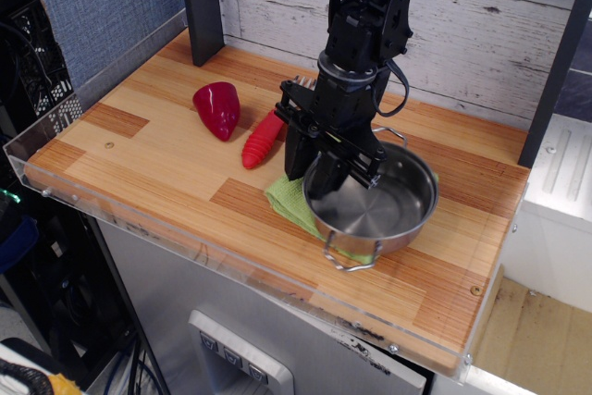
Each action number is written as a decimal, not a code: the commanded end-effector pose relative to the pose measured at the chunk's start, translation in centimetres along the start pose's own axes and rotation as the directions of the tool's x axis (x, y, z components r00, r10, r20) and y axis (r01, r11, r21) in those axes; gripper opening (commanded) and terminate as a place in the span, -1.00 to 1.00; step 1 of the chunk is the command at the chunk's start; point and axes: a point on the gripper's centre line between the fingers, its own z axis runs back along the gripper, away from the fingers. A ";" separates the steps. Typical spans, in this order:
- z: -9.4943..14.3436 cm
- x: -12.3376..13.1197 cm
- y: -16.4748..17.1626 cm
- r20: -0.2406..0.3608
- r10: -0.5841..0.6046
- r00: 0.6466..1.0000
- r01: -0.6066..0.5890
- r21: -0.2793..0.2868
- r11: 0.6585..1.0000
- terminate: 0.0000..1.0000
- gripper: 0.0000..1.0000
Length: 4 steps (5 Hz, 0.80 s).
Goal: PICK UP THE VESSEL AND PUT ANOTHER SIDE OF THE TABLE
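Vessel (375,205) on green cloth (289,199); tool (311,171) straddles rim; pepper (217,108) left.

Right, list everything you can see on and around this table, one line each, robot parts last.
vessel: one, shiny steel, right of centre, partly over the cloth, appears tilted.
green cloth: one, folded, under the vessel's left side.
dark-red pepper: one, left-centre of the table.
red ribbed piece: one, between the pepper and the cloth.
table: one, light and reddish-brown planks, clear rim.
black posts: two, back left and back right corners.
white plank wall: behind the table.
gripper: one, black, closed over the vessel's left rim.
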 end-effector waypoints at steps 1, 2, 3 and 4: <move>0.6 -0.1 0.1 0.016 -0.014 1.000 0.014 0.022 1.000 -1.00 -1.00; 1.2 0.2 -0.5 0.041 -0.029 0.999 0.028 0.021 0.999 -1.00 -1.00; 3.3 0.5 -1.3 0.140 -0.032 0.990 0.042 -0.068 0.997 -1.00 -1.00; 7.1 0.5 -1.5 0.248 0.002 0.969 0.048 -0.193 0.980 -1.00 -1.00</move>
